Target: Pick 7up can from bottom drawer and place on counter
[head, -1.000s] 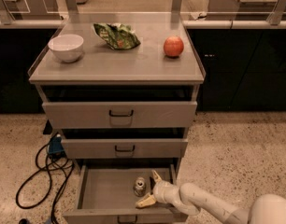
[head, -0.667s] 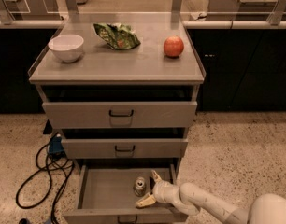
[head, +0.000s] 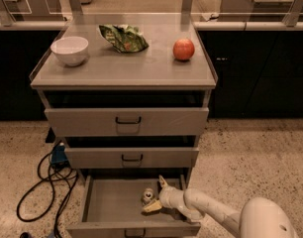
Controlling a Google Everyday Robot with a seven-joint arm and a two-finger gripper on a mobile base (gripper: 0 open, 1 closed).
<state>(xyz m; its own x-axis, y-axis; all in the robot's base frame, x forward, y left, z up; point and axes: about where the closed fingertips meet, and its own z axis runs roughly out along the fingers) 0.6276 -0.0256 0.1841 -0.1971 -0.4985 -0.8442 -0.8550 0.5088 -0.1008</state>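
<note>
The 7up can (head: 148, 196) stands upright on the grey floor of the open bottom drawer (head: 109, 207), right of its middle. My gripper (head: 157, 195) reaches into the drawer from the right on a white arm. It is open, with one yellowish finger (head: 163, 182) in front of the can and the other finger (head: 151, 207) behind it to the right. The can sits right at the fingertips, and I see no squeeze on it. The counter (head: 126, 66) is the grey top of the cabinet above.
On the counter are a white bowl (head: 70, 49) at the left, a green snack bag (head: 124, 37) at the back middle and a red apple (head: 183, 49) at the right. The top and middle drawers stand slightly open. Black cables (head: 45, 180) lie on the floor to the left.
</note>
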